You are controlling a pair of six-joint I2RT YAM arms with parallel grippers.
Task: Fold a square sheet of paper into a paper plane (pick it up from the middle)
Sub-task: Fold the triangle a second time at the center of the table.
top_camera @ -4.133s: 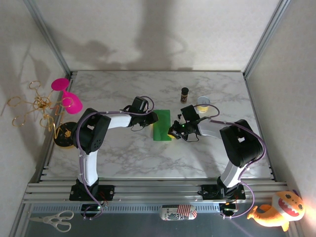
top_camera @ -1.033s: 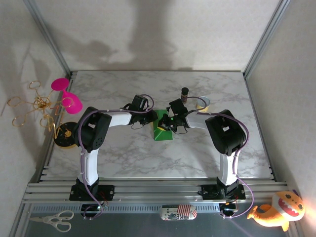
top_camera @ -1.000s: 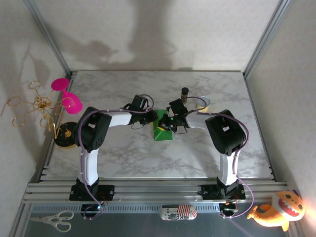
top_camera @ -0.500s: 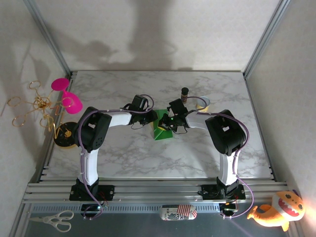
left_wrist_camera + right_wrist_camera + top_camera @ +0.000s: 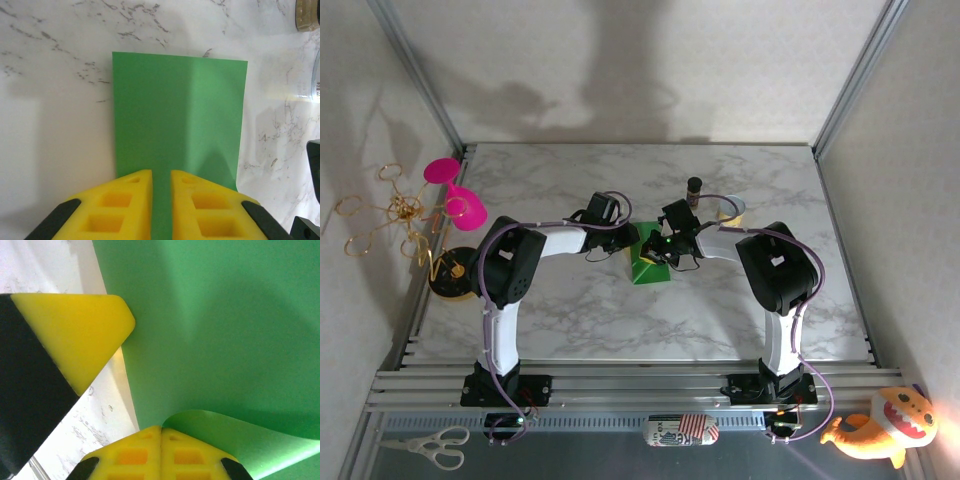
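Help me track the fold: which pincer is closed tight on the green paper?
The right pincer: it is shut on a raised, curling flap of the sheet of paper. The left pincer shows a gap, with paper flat beneath.

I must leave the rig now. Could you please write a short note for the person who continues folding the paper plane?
Left gripper: slightly open, tips over the left side of the sheet of paper.
Right gripper: shut on a curled-up edge of the sheet.
Paper: green rectangle, otherwise flat on the marble table.
Done: one edge lifted for a fold.
Left: crease this fold; no nose or wings visible yet.
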